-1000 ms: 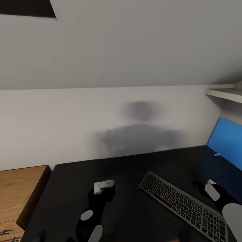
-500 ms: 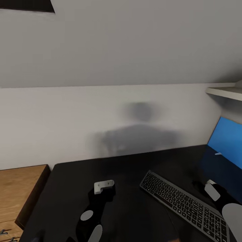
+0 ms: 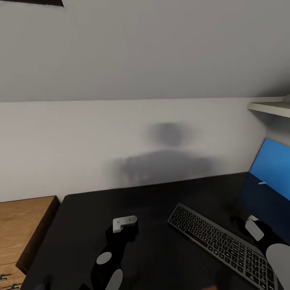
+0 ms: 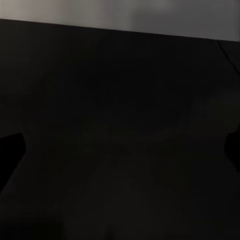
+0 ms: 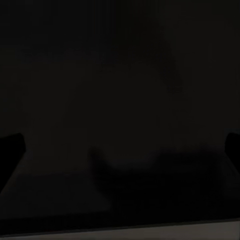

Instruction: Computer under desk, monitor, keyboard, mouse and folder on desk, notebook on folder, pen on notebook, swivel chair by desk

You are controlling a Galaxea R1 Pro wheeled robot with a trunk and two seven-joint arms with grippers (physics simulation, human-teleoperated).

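Lying diagonally on the black desk point(image 3: 161, 201), the keyboard point(image 3: 219, 241) is seen in the head view, right of centre. A blue flat item point(image 3: 272, 167) is propped at the desk's right edge, below a white shelf point(image 3: 268, 108). The left arm point(image 3: 117, 241) is held over the desk's near-left part, the right arm point(image 3: 262, 235) just beside the keyboard's near end. Grip state of either gripper cannot be told (wrist views almost black). A light-wood chest point(image 3: 24, 225) is beside the desk's left end.

head view looks down over desk point(image 3: 161, 201) toward wall point(image 3: 121, 60); both wrist views close above same dark desktop.
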